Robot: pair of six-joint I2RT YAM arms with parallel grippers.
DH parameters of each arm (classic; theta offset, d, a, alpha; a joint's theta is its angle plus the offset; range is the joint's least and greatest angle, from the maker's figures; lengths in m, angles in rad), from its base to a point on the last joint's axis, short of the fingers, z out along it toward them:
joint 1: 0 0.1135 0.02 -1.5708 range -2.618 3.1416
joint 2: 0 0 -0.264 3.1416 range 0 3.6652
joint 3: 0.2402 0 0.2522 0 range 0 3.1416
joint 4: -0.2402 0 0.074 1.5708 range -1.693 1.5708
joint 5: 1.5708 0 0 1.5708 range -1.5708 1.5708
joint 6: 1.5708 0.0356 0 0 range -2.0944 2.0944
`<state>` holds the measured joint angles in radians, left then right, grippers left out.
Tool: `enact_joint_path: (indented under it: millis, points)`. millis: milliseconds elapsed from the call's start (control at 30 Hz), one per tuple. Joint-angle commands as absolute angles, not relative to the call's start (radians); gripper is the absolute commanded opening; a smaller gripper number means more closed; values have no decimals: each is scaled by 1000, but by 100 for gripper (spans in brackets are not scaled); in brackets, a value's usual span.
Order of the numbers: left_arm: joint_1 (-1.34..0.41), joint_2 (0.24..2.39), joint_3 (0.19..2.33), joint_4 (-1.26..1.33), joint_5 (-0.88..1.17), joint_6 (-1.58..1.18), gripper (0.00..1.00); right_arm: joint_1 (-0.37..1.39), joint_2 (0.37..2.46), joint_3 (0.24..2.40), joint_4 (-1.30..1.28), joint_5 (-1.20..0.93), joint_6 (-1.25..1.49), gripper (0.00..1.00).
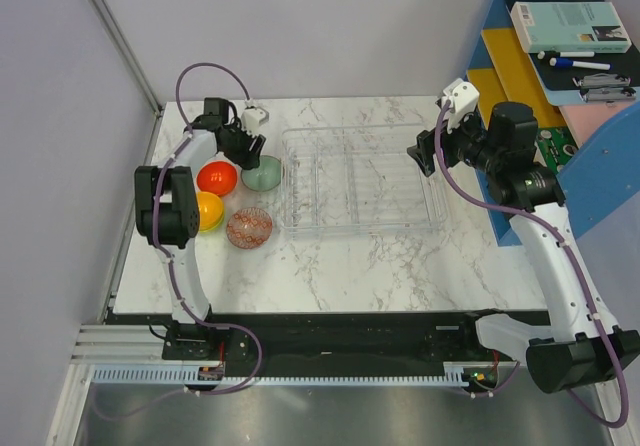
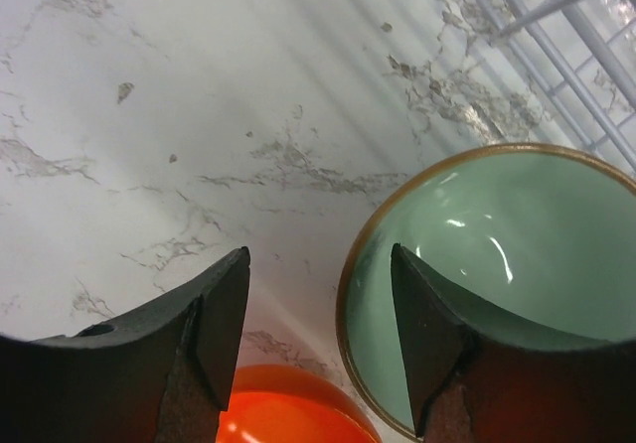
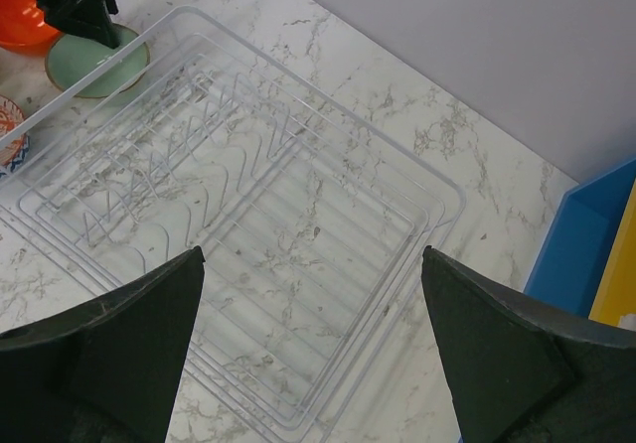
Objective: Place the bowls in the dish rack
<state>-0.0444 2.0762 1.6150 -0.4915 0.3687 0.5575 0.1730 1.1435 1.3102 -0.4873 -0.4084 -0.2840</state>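
The clear dish rack (image 1: 360, 181) lies mid-table with no bowl in it. Left of it sit the pale grey-green bowl (image 1: 264, 175), the red-orange bowl (image 1: 217, 177), the orange-yellow bowl (image 1: 209, 210) and the patterned bowl (image 1: 249, 227). The lime green bowl shows partly under the orange-yellow bowl. My left gripper (image 1: 243, 146) is open and straddles the grey-green bowl's (image 2: 517, 244) near rim, one finger (image 2: 427, 334) inside it and the other outside, with the red-orange bowl (image 2: 278, 413) just below. My right gripper (image 1: 425, 154) is open and empty above the rack's (image 3: 298, 224) right end.
A blue shelf unit (image 1: 560, 86) with a book (image 1: 570, 26) and pens stands at the back right, close to the right arm. Grey walls close the back and left. The left arm's elbow (image 1: 165, 201) overhangs the orange-yellow bowl.
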Motion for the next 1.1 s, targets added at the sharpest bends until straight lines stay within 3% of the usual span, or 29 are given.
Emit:
enact_joint_path:
  millis: [0,167,267,433,500,933,1067]
  points:
    - [-51,2080,1649,-572,394,661,66,176,1150,1347,-479,-394,-290,98]
    - [-52,2083,1651,-626,437,703,64,176,1147,1348,-479,-394,-288,98]
    - [-54,2111,1666,-653,428,722,52,176,1143,1348,-479,-394,-287,98]
    - [-54,2154,1687,-676,417,727,22,176,1141,1350,-479,-396,-285,98]
    - [-54,2167,1697,-678,403,721,2,176,1141,1348,-477,-396,-285,98]
    - [-48,2140,1939,-651,82,531,2,176,1140,1356,-476,-394,-272,98]
    - [-48,2096,1951,-643,123,499,2,176,1140,1351,-465,-402,-252,98]
